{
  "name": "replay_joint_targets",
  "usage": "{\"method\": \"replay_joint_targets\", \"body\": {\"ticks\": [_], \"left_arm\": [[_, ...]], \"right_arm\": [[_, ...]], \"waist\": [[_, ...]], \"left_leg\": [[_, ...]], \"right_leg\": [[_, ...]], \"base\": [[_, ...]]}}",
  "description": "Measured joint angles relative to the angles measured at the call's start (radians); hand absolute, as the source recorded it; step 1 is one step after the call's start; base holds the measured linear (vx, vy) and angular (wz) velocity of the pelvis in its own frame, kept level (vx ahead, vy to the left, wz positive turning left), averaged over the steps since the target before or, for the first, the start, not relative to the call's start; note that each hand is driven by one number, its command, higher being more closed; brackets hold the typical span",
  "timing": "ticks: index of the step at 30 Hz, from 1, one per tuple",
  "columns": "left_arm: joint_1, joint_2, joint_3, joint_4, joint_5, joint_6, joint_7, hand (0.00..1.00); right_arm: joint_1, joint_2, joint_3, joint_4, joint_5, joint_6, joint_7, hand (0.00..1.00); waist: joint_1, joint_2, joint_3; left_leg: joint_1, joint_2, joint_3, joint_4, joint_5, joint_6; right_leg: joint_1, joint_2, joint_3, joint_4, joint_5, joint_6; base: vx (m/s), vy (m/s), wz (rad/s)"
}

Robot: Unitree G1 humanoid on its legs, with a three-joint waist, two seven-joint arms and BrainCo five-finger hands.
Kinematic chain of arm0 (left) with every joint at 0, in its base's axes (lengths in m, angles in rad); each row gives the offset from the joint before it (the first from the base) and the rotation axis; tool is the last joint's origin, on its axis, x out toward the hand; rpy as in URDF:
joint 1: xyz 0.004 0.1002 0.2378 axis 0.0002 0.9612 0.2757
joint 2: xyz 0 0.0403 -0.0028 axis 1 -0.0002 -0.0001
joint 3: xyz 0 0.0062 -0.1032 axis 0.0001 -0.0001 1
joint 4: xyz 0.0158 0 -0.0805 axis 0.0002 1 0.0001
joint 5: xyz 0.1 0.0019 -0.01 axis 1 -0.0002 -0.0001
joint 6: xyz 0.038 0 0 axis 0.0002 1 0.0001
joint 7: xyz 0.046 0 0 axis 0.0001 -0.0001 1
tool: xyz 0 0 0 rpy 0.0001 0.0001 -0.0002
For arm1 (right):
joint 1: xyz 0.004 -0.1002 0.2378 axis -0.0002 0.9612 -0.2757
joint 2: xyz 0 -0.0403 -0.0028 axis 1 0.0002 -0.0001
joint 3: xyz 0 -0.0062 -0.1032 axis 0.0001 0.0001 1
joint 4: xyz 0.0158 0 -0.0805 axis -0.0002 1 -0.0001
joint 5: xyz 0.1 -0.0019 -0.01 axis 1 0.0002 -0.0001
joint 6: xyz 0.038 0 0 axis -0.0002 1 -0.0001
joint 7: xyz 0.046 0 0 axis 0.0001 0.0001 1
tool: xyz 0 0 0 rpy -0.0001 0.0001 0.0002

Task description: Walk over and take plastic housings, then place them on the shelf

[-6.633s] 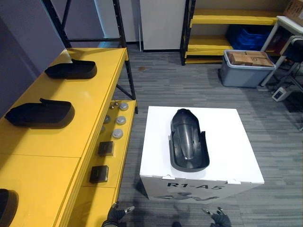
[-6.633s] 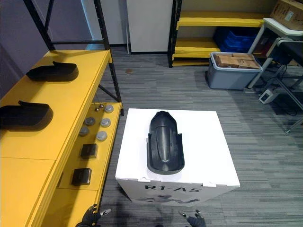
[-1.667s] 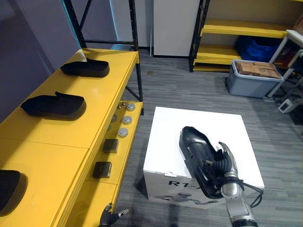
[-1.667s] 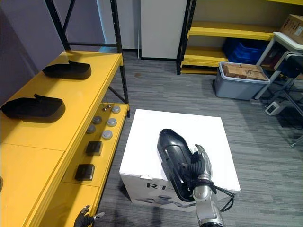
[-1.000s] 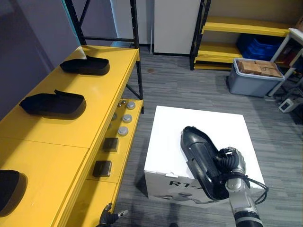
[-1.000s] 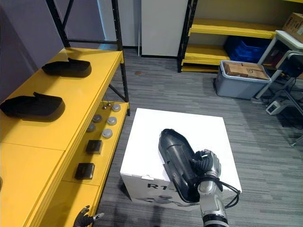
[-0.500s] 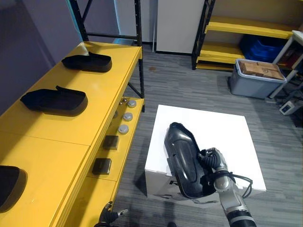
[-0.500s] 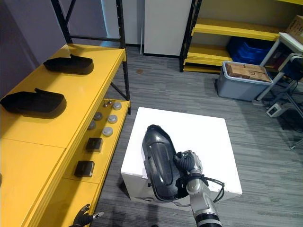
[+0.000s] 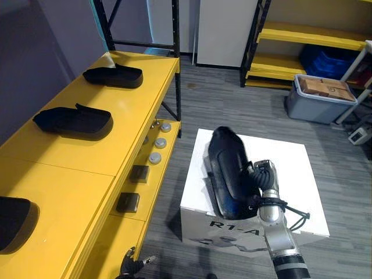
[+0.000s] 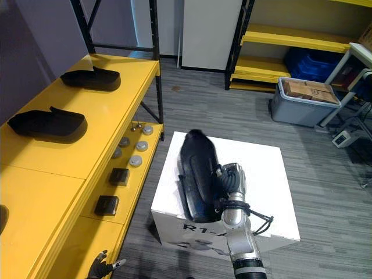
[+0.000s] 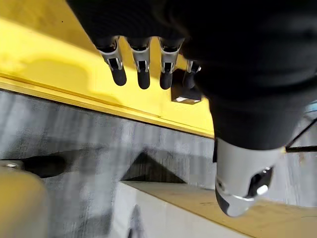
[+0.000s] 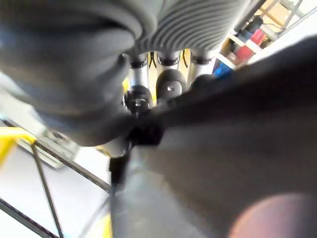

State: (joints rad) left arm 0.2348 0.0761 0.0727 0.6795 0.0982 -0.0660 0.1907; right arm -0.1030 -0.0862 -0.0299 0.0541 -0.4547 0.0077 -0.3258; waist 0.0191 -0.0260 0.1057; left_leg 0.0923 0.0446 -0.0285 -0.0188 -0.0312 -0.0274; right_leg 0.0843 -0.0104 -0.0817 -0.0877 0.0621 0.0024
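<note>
The robot's right hand (image 9: pixel 264 185) grips a black plastic housing (image 9: pixel 226 168) over a white box (image 9: pixel 293 165) on the grey floor, just toward 5 o'clock from the middle of the head camera's view. The fingers (image 9: pixel 256 174) are curled round the housing's long edge on its 3 o'clock side. The housing stands tipped up on edge, rounded nose pointing to 12 o'clock, dark outer shell facing 9 o'clock. Whether its lower end touches the box top cannot be told.

A long yellow shelf (image 9: pixel 93 160) runs along the 9 o'clock side. Three more black housings lie on it well apart: one at 11 o'clock (image 9: pixel 113 75), one at 9 o'clock (image 9: pixel 72 120), and one cut off by the frame edge at 8 o'clock (image 9: pixel 14 221). On the shelf's lower ledge, between shelf top and box, sit small round discs (image 9: pixel 155 157) and two dark blocks (image 9: pixel 138 172).

The left hand (image 9: pixel 132 267) hangs low at 7 o'clock, its fingers (image 11: pixel 143 74) straight and loose, holding nothing. A grey bin (image 9: pixel 319 99) of cardboard stands at 2 o'clock.
</note>
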Motion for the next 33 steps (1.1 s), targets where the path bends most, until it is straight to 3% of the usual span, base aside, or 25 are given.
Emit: {"method": "replay_joint_targets", "body": {"ticks": [6,10,20,25,33], "left_arm": [[0.032,-0.054,0.033,-0.290,-0.032,-0.003,0.042,0.00],[0.033,-0.077,0.040,-0.513,-0.038,-0.039,0.066,0.00],[0.029,-0.094,-0.020,-0.820,-0.066,-0.089,0.087,0.00],[-0.021,-0.079,-0.109,-0.868,-0.120,-0.124,0.078,0.00],[-0.136,-0.064,-0.246,-0.865,-0.262,-0.124,0.037,0.00]], "right_arm": [[-0.009,0.008,-0.011,-0.144,0.000,-0.016,-0.057,1.00],[-0.027,0.011,-0.011,-0.171,0.000,-0.030,-0.076,1.00],[-0.027,0.027,-0.008,-0.215,0.000,-0.043,-0.075,1.00],[-0.039,0.028,0.022,-0.257,0.000,-0.070,-0.074,1.00],[-0.070,0.045,0.107,-0.305,0.022,-0.090,-0.061,1.00]], "waist": [[0.007,0.002,0.005],[0.009,0.003,0.005],[0.009,0.005,0.005],[0.005,0.013,0.001],[-0.005,0.019,-0.001]], "left_leg": [[0.000,0.000,0.008,0.007,-0.001,-0.001],[0.001,0.000,0.011,0.011,-0.001,-0.001],[0.012,-0.001,0.016,0.011,-0.001,-0.001],[0.015,0.000,0.023,0.013,-0.002,-0.001],[0.015,0.001,0.026,0.014,-0.002,-0.001]], "right_leg": [[0.001,0.004,0.010,0.000,0.000,0.000],[0.002,0.004,0.012,0.000,0.000,-0.001],[0.012,0.004,0.014,0.001,0.000,-0.001],[0.014,0.006,0.016,0.001,0.002,-0.002],[0.012,0.010,0.021,0.001,0.004,-0.003]], "base": [[0.00,0.008,-0.03],[0.00,0.003,-0.01],[0.00,0.000,0.00],[0.00,0.009,-0.02],[0.00,0.005,-0.01]]}}
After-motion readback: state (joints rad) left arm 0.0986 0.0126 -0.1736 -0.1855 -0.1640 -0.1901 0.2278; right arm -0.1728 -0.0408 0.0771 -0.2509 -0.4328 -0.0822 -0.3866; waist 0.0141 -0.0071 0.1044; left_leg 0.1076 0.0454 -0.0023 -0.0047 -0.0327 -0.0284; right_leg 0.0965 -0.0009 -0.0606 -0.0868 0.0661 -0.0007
